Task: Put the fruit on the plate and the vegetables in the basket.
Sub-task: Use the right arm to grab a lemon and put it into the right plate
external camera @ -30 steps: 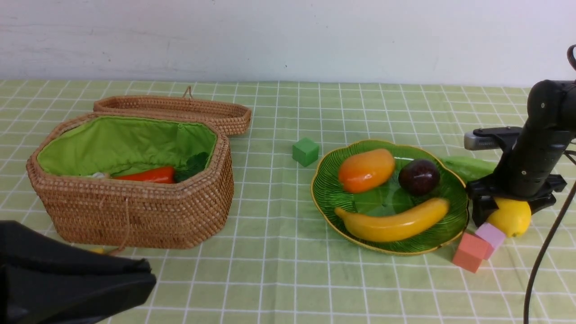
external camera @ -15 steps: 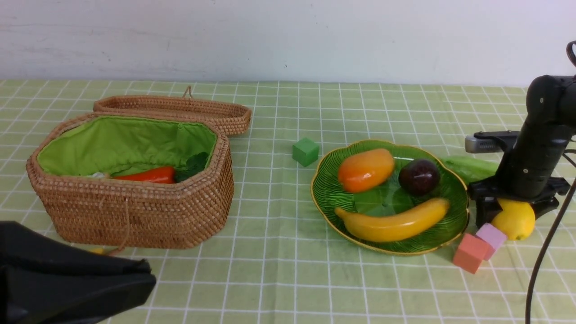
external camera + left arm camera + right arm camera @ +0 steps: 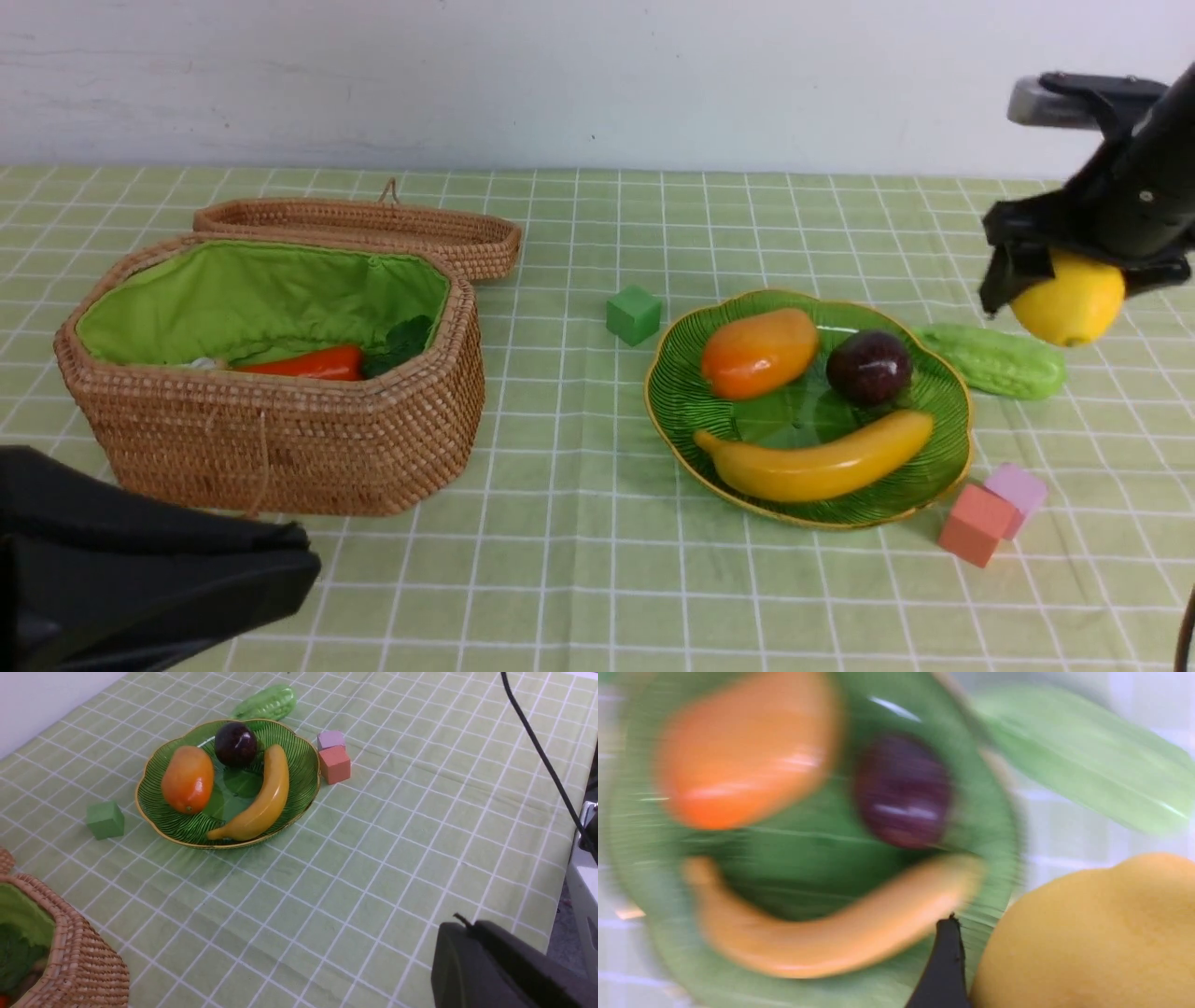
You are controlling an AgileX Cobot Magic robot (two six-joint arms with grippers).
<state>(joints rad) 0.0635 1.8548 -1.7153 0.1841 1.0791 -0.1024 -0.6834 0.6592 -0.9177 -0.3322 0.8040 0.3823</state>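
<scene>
1. A checked green desk (image 3: 579,579) carries the spread.
2. The open basket (image 3: 280,439), at left, holds the red pepper.
3. The plate (image 3: 794,417) bears the mango (image 3: 758,353), the banana (image 3: 822,462) and the purple fruit (image 3: 869,367).
4. The left claw (image 3: 140,579) is a dark shape at the near corner; its grip cannot be told.
5. The gourd (image 3: 999,361) lies just beside the plate's right rim.
6. The right claw (image 3: 1072,280) pinches the lemon (image 3: 1069,303) in the air above the desk.
7. A pink cube (image 3: 974,523) and a lilac cube (image 3: 1018,488) sit by the plate's near rim, and a green cube (image 3: 634,315) by its far left.
</scene>
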